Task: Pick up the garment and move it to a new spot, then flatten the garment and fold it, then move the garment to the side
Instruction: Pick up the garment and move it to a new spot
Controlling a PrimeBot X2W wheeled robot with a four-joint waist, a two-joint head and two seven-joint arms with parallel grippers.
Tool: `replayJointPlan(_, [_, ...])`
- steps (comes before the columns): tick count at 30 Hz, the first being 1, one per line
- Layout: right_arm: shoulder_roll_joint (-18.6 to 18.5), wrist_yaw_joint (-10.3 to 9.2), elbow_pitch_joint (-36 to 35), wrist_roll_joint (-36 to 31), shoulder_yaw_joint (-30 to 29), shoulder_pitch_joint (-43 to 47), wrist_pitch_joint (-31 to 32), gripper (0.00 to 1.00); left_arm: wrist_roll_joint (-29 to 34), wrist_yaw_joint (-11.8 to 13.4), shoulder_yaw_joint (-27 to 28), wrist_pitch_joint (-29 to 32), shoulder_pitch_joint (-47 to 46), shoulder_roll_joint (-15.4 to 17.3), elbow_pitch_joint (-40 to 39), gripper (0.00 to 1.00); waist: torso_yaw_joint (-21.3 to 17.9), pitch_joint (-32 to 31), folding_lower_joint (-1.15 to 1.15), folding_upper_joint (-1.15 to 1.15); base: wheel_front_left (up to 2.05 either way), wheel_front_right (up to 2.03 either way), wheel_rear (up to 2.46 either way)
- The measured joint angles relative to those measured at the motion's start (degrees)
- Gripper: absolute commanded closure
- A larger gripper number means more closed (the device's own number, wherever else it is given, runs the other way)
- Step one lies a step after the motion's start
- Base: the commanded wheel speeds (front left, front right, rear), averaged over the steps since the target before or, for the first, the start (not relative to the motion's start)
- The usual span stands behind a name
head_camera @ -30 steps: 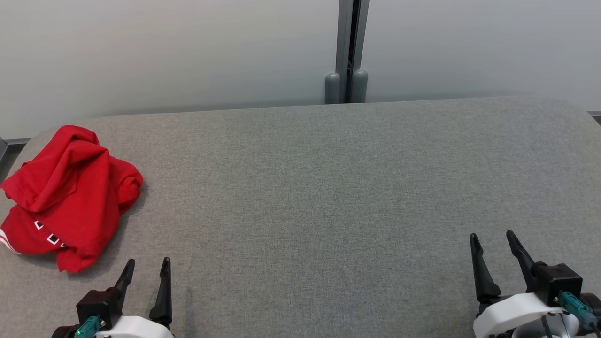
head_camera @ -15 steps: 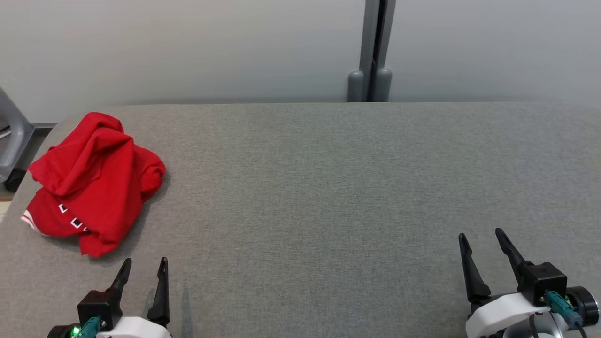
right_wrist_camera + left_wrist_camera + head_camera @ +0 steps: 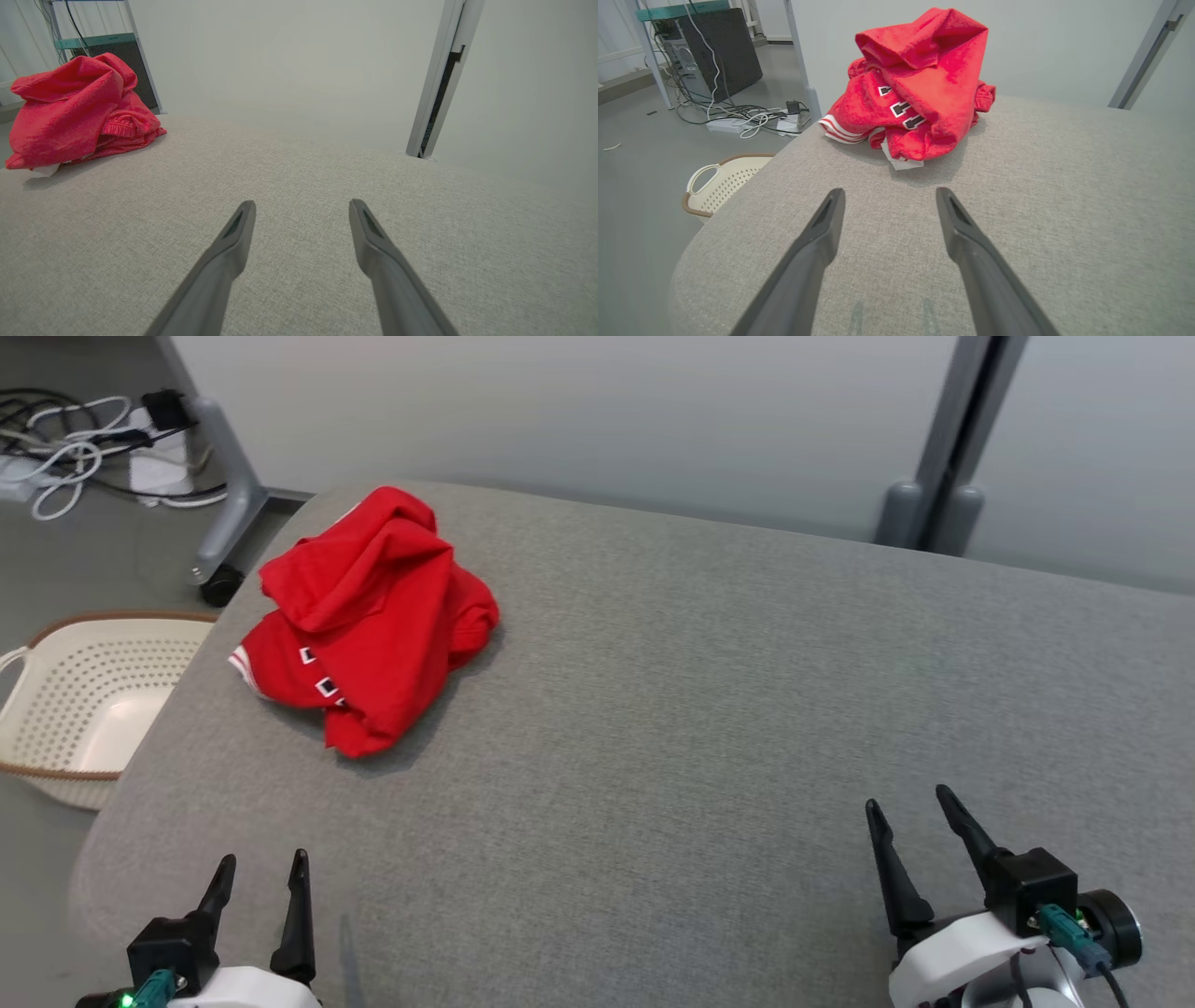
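The garment is a crumpled red top with white stripes and black-and-white letters, heaped near the far left corner of the grey cloth table. My left gripper hovers open over the near left edge, well short of the heap. From the left wrist, the garment lies straight ahead beyond the open left gripper. My right gripper stands open at the near right, with nothing between its fingers. In the right wrist view the garment sits far left of the right gripper.
A cream perforated basket stands on the floor left of the table, also seen as the basket from the left wrist. Cables and a power strip lie on the floor beyond. A grey post rises behind the table's far edge.
The head camera has turned left, so the whole picture shifted right and the basket and floor came into view. The garment lies as before. Both grippers stay open.
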Motion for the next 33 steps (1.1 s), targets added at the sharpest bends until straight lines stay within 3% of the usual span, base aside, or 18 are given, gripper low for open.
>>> replayJointPlan(7, [0.1,0.01,1.5,0.7,3.1,-0.6,0.0,0.0,-0.5,0.1,2.2,0.0,0.3,0.0,0.5,0.0,6.1,0.6,0.0,0.0,0.0,0.0,0.0])
replayJointPlan(13, [0.1,0.01,1.7,0.1,3.5,-1.1,0.0,0.0,-2.0,-0.4,2.9,0.0,0.4,0.0,1.5,0.0,8.4,1.3,0.0,0.0,0.0,0.0,0.0])
replayJointPlan(23, [0.0,0.01,0.7,-0.7,4.4,-3.9,0.0,0.0,-5.6,-1.2,3.3,0.0,-6.6,0.7,6.9,0.0,6.8,5.6,0.0,0.0,0.0,0.0,0.0])
replayJointPlan(30, [-1.0,0.01,0.5,-1.2,4.5,-5.3,0.0,0.0,-10.8,-1.4,-2.2,0.0,-16.8,4.9,9.9,0.0,4.8,9.4,0.0,0.0,0.0,0.0,0.0])
replayJointPlan(33, [-1.2,0.01,0.5,-1.5,5.0,-6.5,0.0,0.0,-13.7,-1.4,-6.0,0.0,-21.8,8.4,11.5,0.0,3.5,11.2,0.0,0.0,0.0,0.0,0.0])
